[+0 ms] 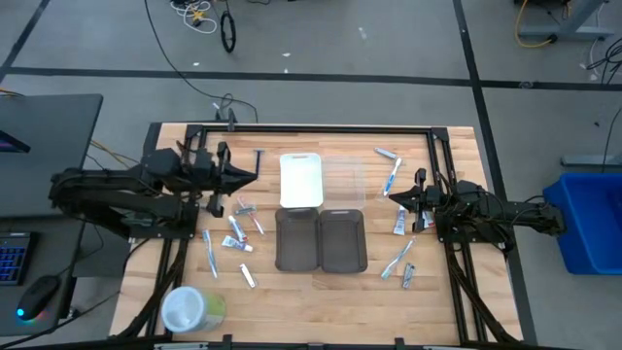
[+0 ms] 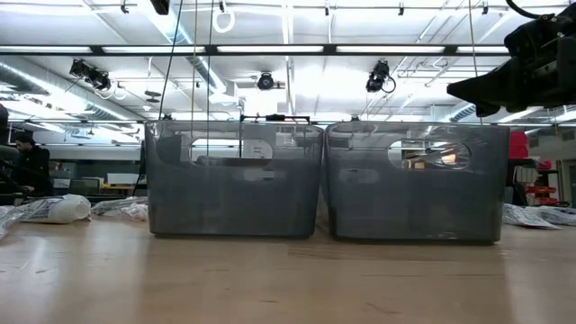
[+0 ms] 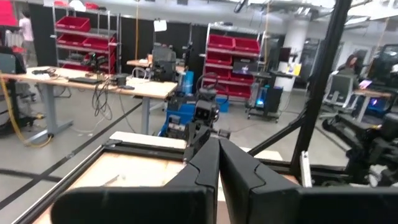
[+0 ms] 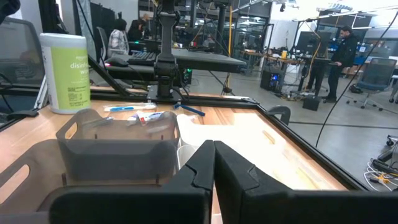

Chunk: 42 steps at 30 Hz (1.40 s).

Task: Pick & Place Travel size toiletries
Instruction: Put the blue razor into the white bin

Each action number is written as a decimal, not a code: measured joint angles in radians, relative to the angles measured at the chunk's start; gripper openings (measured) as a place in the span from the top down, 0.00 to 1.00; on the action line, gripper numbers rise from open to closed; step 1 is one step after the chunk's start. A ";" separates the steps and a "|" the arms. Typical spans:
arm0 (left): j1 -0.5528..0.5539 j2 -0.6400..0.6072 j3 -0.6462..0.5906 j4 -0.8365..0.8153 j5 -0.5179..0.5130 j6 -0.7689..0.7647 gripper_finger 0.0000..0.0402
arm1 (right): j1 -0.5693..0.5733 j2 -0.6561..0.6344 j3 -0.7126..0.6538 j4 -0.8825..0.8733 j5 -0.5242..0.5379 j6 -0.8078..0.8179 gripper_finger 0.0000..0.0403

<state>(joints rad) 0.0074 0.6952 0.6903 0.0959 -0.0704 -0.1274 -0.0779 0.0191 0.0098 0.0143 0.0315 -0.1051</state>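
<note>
While both tools sat clenched and empty, the left tool had toiletries just beside it on the desk, the right tool likewise. A descent with fingers unopened could scatter them. The high and right wrist views showed toiletries; the low view showed grey trays.

Two grey trays stand side by side on the wooden table, a dark arm above right.
</note>
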 joint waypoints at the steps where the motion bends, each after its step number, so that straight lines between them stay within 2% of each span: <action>1: 0.000 0.009 0.000 0.000 -0.004 0.000 0.96 | 0.000 0.000 0.000 0.000 0.000 0.000 0.97; 8: 0.002 0.046 0.000 -0.001 -0.018 -0.042 0.96 | 0.000 0.000 0.000 0.000 0.000 0.000 0.97; 15: 0.048 0.045 0.008 -0.011 -0.029 -0.072 0.96 | 0.000 0.000 0.000 0.000 0.000 0.000 0.97; 28: 0.157 0.099 0.244 -0.304 -0.023 -0.046 0.96 | 0.000 0.000 0.000 0.000 0.000 0.000 0.97; 35: 0.231 0.149 0.323 -0.367 -0.023 -0.033 0.96 | 0.000 0.000 0.000 0.000 0.000 0.000 0.97; 42: 0.286 0.158 0.328 -0.377 -0.024 -0.017 0.96 | 0.000 0.000 0.000 0.000 0.000 0.000 0.97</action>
<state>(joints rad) 0.2931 0.8532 1.0187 -0.2810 -0.0944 -0.1449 -0.0780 0.0192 0.0097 0.0143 0.0315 -0.1047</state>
